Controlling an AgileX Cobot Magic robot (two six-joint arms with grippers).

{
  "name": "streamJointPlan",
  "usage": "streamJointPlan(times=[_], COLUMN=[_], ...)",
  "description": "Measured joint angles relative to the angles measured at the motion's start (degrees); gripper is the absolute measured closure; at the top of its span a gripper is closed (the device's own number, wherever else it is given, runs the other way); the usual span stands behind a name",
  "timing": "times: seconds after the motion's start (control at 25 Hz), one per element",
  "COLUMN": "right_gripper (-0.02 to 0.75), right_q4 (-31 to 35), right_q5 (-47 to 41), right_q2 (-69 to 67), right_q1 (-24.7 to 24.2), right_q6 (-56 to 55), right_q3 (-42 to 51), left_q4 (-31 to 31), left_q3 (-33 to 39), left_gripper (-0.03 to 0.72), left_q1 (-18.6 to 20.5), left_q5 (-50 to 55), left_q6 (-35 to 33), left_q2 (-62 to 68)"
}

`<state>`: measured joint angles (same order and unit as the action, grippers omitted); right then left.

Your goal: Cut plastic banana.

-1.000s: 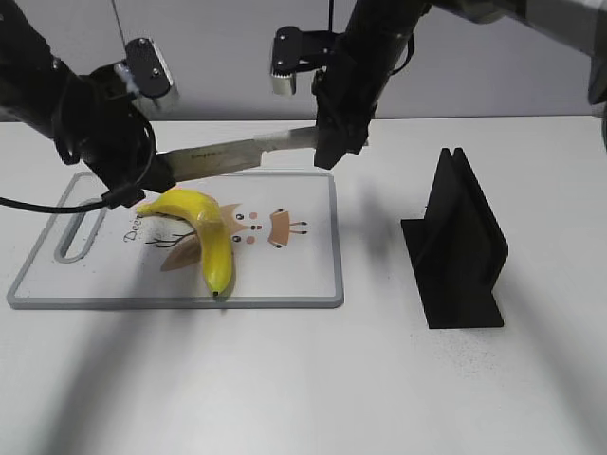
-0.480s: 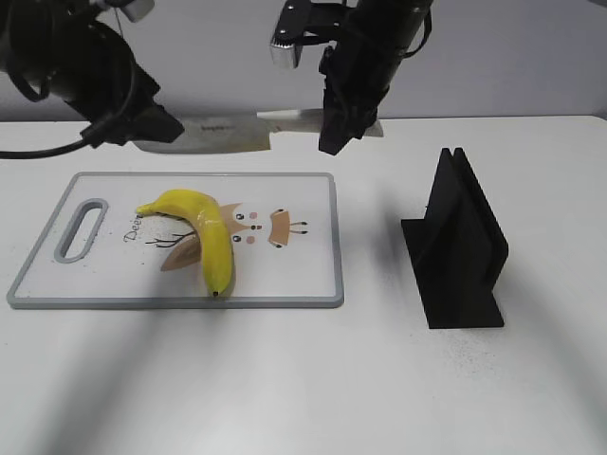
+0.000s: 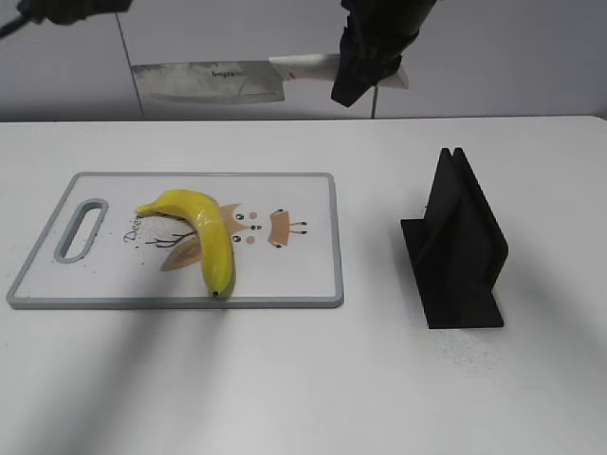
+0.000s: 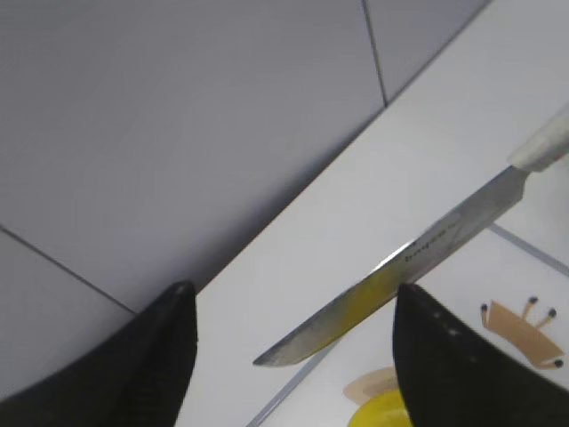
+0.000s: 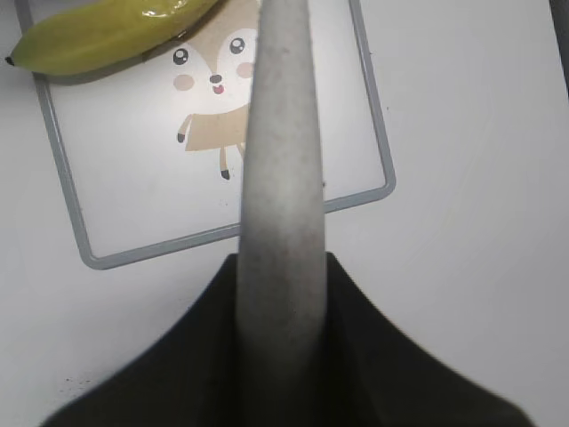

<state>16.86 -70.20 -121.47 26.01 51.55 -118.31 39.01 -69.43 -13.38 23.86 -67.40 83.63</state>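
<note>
The plastic banana (image 3: 201, 227) lies whole on the white cutting board (image 3: 303, 275), left of the cartoon deer print. It also shows in the right wrist view (image 5: 107, 36), and its edge shows in the left wrist view (image 4: 382, 414). My right gripper (image 3: 365, 62) is shut on the white handle of a knife (image 3: 213, 82) and holds it level, high above the board's far edge. The handle runs up the middle of the right wrist view (image 5: 277, 169). My left gripper (image 4: 293, 356) is open and empty, up at the far left, with the knife blade (image 4: 400, 271) beyond its fingers.
A black knife stand (image 3: 460, 246) stands on the white table to the right of the board. The board has a handle slot (image 3: 83, 227) at its left end. A grey wall runs behind the table.
Both arms have risen. The right gripper lifted the knife from just over the board to well above it. The left gripper moved up and left, almost out of the exterior view.
</note>
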Motion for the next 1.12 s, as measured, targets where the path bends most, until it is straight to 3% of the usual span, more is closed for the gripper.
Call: streamJointPlan(times=[0.24,0.44,0.56,0.88,1.12], right_gripper=[0.577,0.577,0.577,0.577,0.577], right_q4=[-0.18,-0.19,-0.19,0.77,1.02], right_q5=[-0.07,-0.12,-0.12,-0.14,-0.14], right_q2=[3.51,6.45,7.66,12.50,20.25], right_q1=[0.00,0.00,0.00,0.00,0.00], right_q6=[-12.41,-24.06,-31.02,-48.62,-52.20], right_q3=[0.27,0.27,0.27,5.72,16.66], left_q4=[-9.36,-27.39,-35.99,-38.63,-39.01], left_q3=[0.00,0.00,0.00,0.00,3.13], left_gripper=[0.063,0.101,0.106,0.110,0.110], left_q1=[3.33,7.01,8.00,8.16,8.16], left_q5=[1.43,12.65,22.00,42.04,45.70], left_q6=[16.58,40.45,49.01,56.93,59.08], left_q2=[-5.53,-7.99,-8.15,-8.92,-12.91])
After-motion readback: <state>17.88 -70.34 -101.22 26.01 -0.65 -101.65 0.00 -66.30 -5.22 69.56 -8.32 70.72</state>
